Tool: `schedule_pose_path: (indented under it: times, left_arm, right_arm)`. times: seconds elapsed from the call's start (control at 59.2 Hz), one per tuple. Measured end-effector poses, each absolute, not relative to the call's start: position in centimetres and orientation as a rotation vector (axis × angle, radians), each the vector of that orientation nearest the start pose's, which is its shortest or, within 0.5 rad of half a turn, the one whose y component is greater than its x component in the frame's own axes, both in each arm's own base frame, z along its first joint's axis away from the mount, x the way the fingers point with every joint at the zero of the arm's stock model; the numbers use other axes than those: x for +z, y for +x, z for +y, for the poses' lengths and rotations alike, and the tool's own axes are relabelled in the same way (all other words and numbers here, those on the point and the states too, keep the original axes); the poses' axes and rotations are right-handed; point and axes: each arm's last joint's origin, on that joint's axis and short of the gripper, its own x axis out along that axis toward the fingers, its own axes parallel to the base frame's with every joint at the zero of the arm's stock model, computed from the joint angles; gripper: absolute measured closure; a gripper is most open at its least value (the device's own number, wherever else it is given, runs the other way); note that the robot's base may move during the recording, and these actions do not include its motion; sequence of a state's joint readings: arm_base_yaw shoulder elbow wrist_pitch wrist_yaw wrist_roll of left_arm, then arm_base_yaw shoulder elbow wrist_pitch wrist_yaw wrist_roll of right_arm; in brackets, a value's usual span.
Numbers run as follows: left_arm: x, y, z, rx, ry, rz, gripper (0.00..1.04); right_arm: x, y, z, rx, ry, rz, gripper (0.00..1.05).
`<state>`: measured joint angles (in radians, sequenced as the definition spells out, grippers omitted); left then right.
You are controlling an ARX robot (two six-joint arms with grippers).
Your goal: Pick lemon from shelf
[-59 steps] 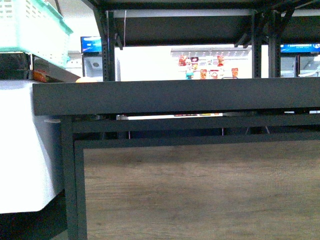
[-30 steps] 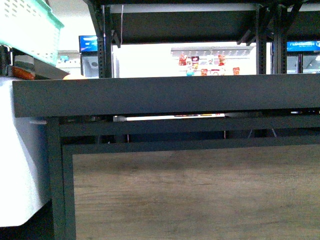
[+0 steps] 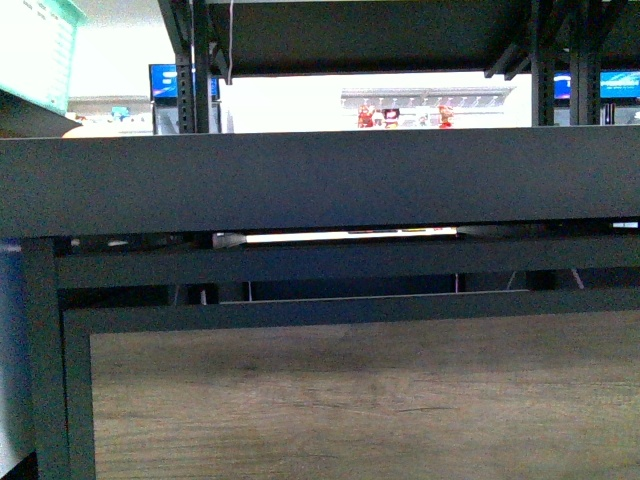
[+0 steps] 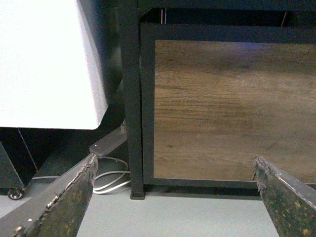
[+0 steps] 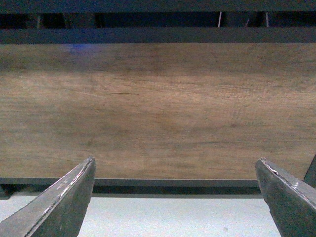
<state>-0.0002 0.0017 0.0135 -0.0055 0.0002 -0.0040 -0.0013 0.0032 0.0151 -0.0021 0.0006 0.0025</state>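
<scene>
**Front view.** The thick black front rim of the shelf [image 3: 320, 180] spans the whole width. It hides the deck behind it, so the lemon cannot be made out here or in either wrist view. Below the rim run a black crossbar and a framed wood panel [image 3: 360, 400]. Above it, two upright posts [image 3: 195, 65] rise to the underside of a higher deck. A teal basket [image 3: 35, 50] shows at the upper left edge, and a blue screen [image 3: 165, 80] glows in the bright background beyond the posts.

**Left wrist view.** The left tool [image 4: 174, 162] is released, its two dark, scuffed fingers [image 4: 64, 202] spread wide with nothing between them. It faces the lower corner of the shelf, where a black leg [image 4: 131, 98] borders the wood panel. Beside the leg stands a white cabinet [image 4: 44, 59], and a white cable [image 4: 111, 180] lies looped on the grey floor [image 4: 173, 217].

**Right wrist view.** The right tool [image 5: 175, 161] is likewise released, fingers wide apart and empty. It points squarely at the wood panel, with a strip of floor visible beneath the panel's black frame.
</scene>
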Motion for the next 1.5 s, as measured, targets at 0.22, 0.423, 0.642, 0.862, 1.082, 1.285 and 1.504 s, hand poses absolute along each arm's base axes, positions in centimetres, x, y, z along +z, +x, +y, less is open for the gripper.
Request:
schedule_pose_path:
  times: [0.22, 0.423, 0.642, 0.862, 1.082, 1.285, 1.504]
  left_arm:
    - [16.75, 9.7, 0.0, 0.0, -0.004, -0.006, 0.08]
    - [16.75, 9.7, 0.0, 0.0, -0.004, -0.006, 0.08]
    - [16.75, 9.7, 0.0, 0.0, -0.004, -0.006, 0.08]
    - [16.75, 9.7, 0.0, 0.0, -0.004, -0.006, 0.08]
    - [16.75, 9.7, 0.0, 0.0, -0.004, -0.006, 0.08]
    - [16.75, 9.7, 0.0, 0.0, -0.004, -0.006, 0.08]
    - [16.75, 9.7, 0.0, -0.001, -0.004, -0.006, 0.08]
  right_arm:
    - [16.82, 9.7, -0.01, -0.001, 0.002, -0.01, 0.07]
    - [16.82, 9.7, -0.01, -0.001, 0.002, -0.01, 0.07]
    - [16.81, 9.7, -0.01, -0.001, 0.002, -0.009, 0.07]
    - [16.81, 9.7, -0.01, 0.001, 0.002, -0.009, 0.07]
    - [16.82, 9.7, 0.0, 0.002, 0.002, -0.01, 0.07]
    - [16.82, 9.7, -0.01, 0.001, 0.002, -0.01, 0.07]
    - [16.82, 9.7, -0.01, 0.001, 0.002, -0.01, 0.07]
